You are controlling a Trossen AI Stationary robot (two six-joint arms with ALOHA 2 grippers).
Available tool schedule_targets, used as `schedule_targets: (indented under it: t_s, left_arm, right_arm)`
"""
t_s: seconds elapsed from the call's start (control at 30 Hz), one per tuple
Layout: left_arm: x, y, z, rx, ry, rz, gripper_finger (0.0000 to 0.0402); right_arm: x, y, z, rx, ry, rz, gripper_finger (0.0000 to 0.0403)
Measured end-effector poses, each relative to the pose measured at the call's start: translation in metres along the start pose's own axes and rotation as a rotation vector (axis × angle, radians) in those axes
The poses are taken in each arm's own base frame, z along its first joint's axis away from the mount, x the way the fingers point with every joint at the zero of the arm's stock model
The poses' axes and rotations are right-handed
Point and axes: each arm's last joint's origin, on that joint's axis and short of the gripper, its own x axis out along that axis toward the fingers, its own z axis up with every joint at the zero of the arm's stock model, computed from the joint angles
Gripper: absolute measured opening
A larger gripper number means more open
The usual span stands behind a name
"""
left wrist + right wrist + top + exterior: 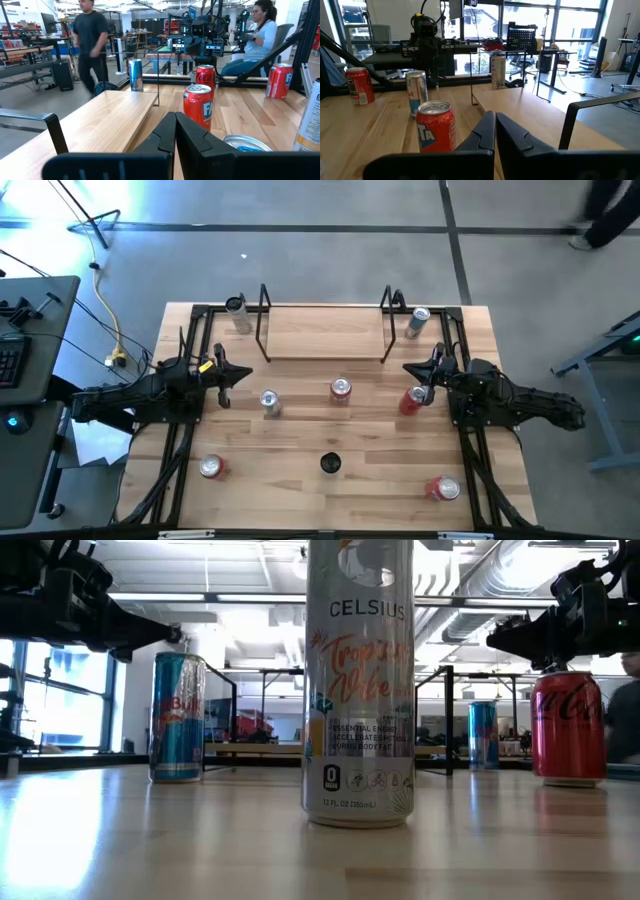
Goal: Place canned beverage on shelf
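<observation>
Several cans stand upright on the wooden table. A red Fanta can (341, 389) (198, 106) (436, 126), a silver-blue can (269, 402) (178, 717) and a red cola can (412, 400) (568, 727) stand mid-table. A tall white can (330, 464) (358, 680) and two red cans (211, 468) (443, 488) are nearer the front. The shelf (325, 340) (105, 120) (530, 107) stands at the far middle, its plank bare. My left gripper (247, 374) (175, 132) hovers shut at the left, and my right gripper (407, 369) (495, 131) hovers shut at the right. Both point level toward the middle.
A silver can (237, 308) (497, 71) stands outside the shelf's left end frame and a blue can (418, 321) (135, 75) outside its right one. Black rails run along both table sides. People show in the room beyond the table in the left wrist view.
</observation>
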Motion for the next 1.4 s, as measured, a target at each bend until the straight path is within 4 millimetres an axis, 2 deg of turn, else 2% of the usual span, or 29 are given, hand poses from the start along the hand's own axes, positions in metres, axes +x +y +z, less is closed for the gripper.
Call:
schedule_targets:
  t_s: [1.1, 1.17, 1.3, 1.4]
  left_arm:
    - [0.0, 0.0, 0.0, 0.0, 0.0, 0.0, 0.0003]
    - [0.0001, 0.0009, 0.0012, 0.044, -0.011, 0.027, 0.0003]
    - [-0.0003, 0.0065, 0.0082, 0.227, -0.054, 0.2, 0.0003]
    - [-0.0009, 0.0082, 0.0096, 0.275, -0.055, 0.263, 0.0003]
  right_arm:
    - [0.0, 0.0, -0.0001, 0.0, 0.0, -0.001, 0.0]
    - [0.0, 0.0, 0.0, 0.0, 0.0, 0.0, 0.0]
    - [0.0, 0.0, 0.0, 0.0, 0.0, 0.0, 0.0]
    - [0.0, 0.0, 0.0, 0.0, 0.0, 0.0, 0.0]
